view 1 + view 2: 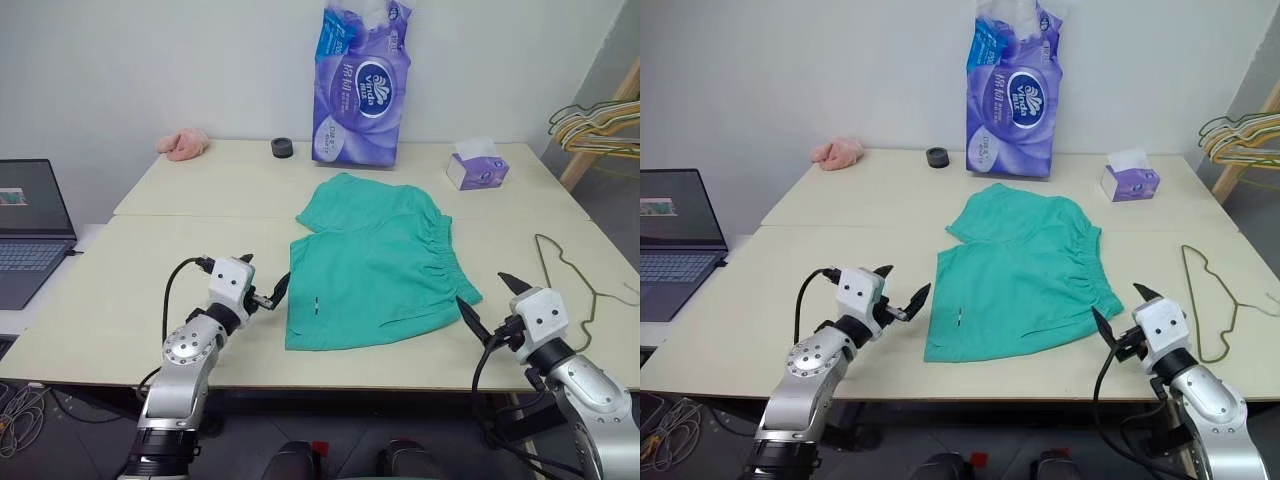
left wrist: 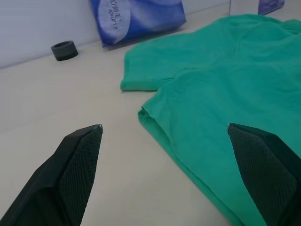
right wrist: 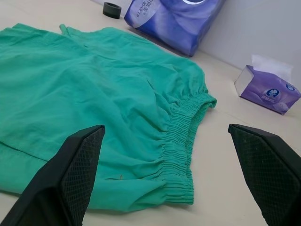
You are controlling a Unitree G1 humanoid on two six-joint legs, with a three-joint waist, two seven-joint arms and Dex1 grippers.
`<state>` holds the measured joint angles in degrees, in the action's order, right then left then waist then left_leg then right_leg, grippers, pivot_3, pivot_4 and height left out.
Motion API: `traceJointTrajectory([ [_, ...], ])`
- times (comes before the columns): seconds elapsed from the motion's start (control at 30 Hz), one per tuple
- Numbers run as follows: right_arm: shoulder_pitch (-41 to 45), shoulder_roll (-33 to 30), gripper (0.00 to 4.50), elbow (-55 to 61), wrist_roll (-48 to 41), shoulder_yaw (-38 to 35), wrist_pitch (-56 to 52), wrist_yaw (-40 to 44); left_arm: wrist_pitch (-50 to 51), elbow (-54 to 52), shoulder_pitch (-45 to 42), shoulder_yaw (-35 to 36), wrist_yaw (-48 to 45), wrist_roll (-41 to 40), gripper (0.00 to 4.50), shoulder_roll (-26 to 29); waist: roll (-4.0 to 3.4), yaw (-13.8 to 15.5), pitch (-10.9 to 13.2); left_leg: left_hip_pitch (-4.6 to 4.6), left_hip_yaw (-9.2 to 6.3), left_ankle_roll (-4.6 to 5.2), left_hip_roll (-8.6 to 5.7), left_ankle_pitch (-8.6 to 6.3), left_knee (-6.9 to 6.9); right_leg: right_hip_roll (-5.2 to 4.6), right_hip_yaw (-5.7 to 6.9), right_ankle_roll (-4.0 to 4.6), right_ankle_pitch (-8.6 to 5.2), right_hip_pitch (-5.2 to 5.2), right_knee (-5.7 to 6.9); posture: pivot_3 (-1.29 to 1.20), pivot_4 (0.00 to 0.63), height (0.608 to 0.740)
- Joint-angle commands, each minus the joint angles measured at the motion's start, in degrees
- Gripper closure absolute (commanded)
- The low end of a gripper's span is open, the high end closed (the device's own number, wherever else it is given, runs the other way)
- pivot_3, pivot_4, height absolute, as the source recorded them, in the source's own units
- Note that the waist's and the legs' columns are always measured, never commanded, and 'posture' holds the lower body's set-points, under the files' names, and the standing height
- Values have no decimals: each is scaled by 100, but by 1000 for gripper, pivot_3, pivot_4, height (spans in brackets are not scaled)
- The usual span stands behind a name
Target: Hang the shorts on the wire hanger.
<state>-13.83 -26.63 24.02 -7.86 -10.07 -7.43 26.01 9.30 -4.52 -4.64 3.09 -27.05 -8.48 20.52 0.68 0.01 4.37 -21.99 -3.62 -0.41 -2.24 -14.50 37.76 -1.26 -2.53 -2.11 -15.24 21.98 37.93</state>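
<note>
Left pincer: fingers fully apart, holding nothing, just beside the leg hem of the shorts. Right pincer: fingers fully apart, empty, near the waistband. One pair of shorts lies flat mid-surface. One wire hanger lies near the right edge.

bare table flanks the shorts on both sides. the tissue box and toilet-paper pack crowd the far edge.

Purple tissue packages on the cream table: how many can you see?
2. A tall purple plastic pack of tissue rolls stands at the far edge, behind the teal-green fabric shorts. A small purple tissue box sits to its right. None looks hidden.
</note>
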Motion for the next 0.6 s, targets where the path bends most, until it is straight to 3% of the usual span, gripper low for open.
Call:
traceJointTrajectory([
  [0.03, 62, -110, 0, 293, -58, -53, -5, 88, 265, -504, 120, 57, -661, -727, 8, 127, -1, -9, 0, 0, 1, 0, 0, 0, 0, 0, 0, 0, 0, 0, 0, -27, 31, 740],
  [0.23, -508, -810, 0, 709, -194, 271, 95, 1143, 591, -765, 176, -782, -2124, -585, 8, 1199, -3, -12, 0, 1, -1, 0, 1, 0, -1, 2, 0, 10, -6, 0, 0, -45, 34, 740],
  [0.4, -734, -1213, 0, 882, -249, 436, 81, 1637, 582, -478, -183, -1407, -2794, -190, 8, 1801, 1, -21, 2, 6, 5, 1, 4, 0, 0, 2, 2, 41, -26, -3, 0, -66, 39, 740],
  [0.6, -718, -1194, 0, 1009, -126, 612, 80, 1645, 229, 251, -673, -1902, -2771, 436, 8, 1711, 1, -39, 2, 7, 3, 1, 5, -1, 0, 3, 2, 40, -30, -4, 0, -93, 44, 740],
])
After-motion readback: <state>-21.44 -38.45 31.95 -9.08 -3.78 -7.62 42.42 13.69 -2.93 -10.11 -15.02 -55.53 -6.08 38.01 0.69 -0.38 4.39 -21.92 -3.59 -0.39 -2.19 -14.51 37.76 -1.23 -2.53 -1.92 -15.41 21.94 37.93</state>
